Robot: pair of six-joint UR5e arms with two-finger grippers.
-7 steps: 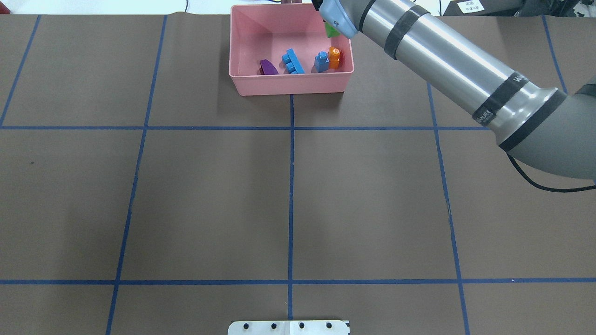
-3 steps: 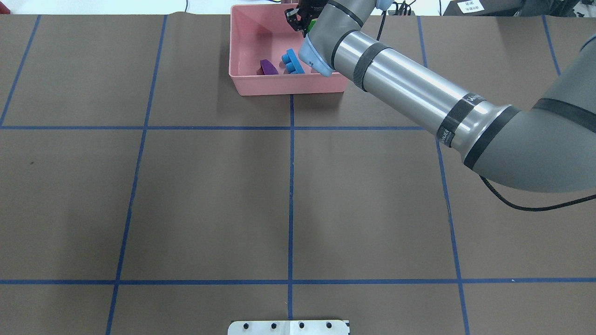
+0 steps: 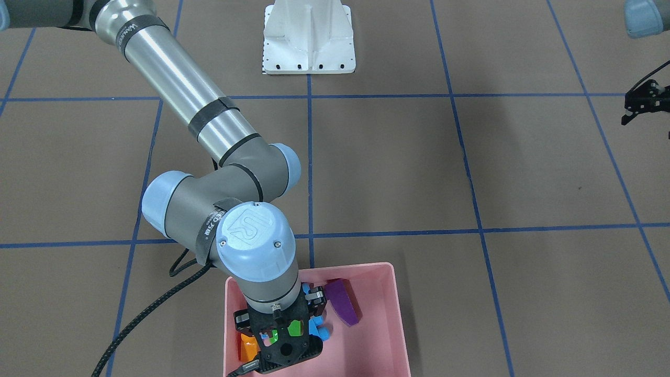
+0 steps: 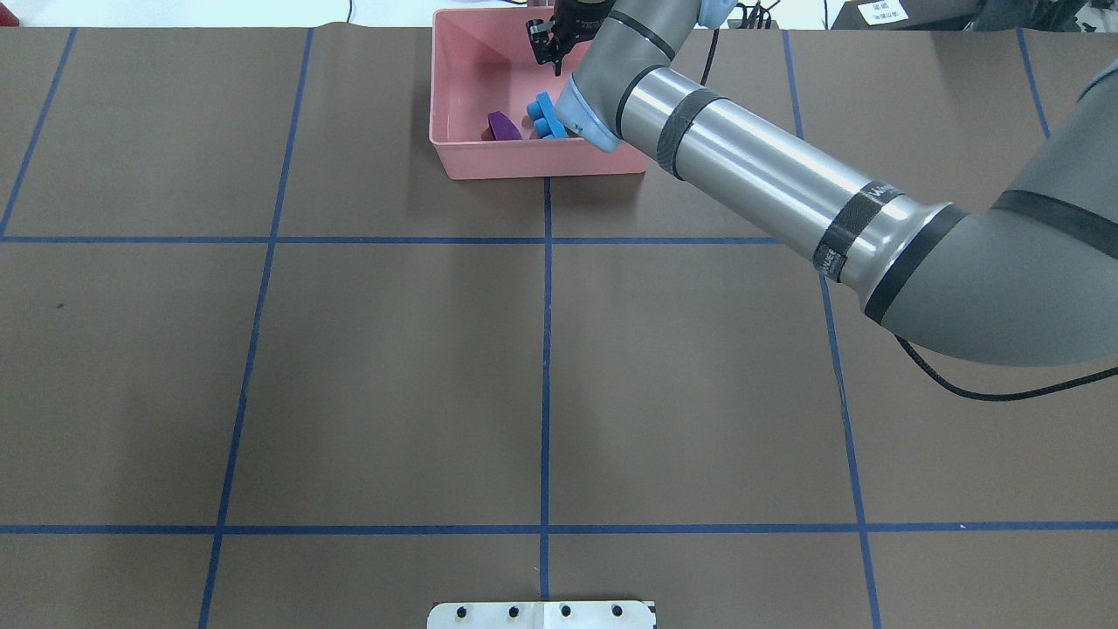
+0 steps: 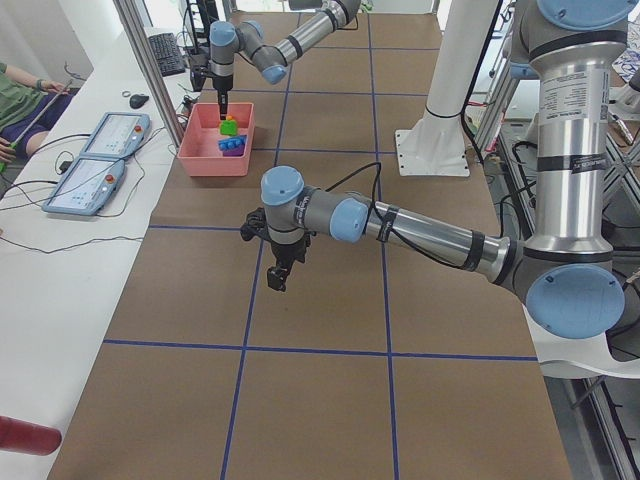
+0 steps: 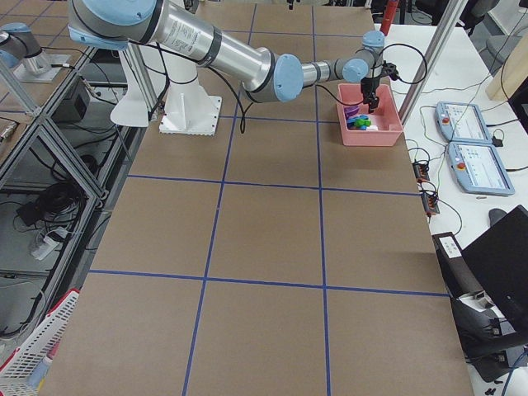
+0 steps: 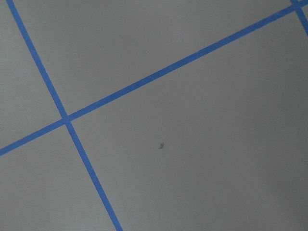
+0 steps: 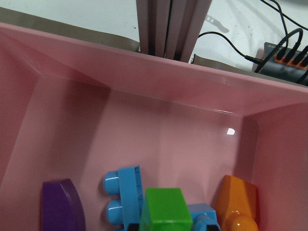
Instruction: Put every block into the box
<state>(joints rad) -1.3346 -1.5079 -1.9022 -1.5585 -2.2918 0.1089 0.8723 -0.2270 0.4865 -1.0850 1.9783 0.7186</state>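
The pink box [image 4: 454, 159] stands at the table's far edge. My right gripper [image 3: 278, 335] hangs over its inside, open and empty; it also shows in the overhead view [image 4: 548, 51]. The green block [image 8: 166, 211] lies loose on top of the other blocks, right under the gripper. Around it are the long blue block [image 8: 124, 191], the purple wedge [image 8: 61, 206], the small blue cube [image 8: 203, 215] and the orange block [image 8: 238, 204]. In the overhead view my arm hides the green, orange and small blue blocks. My left gripper [image 3: 626, 109] hovers open and empty over bare table, far from the box.
The white robot base [image 3: 309, 39] stands at the table's near middle. Blue tape lines [image 4: 546, 349] mark a grid on the brown table. A grey post [image 8: 171, 26] and cables stand just behind the box. Two teach pendants [image 5: 100, 155] lie beyond the table's far edge.
My right arm swung left over the box with the green block. The gripper has since opened, and the green block now lies on the blocks in the box.
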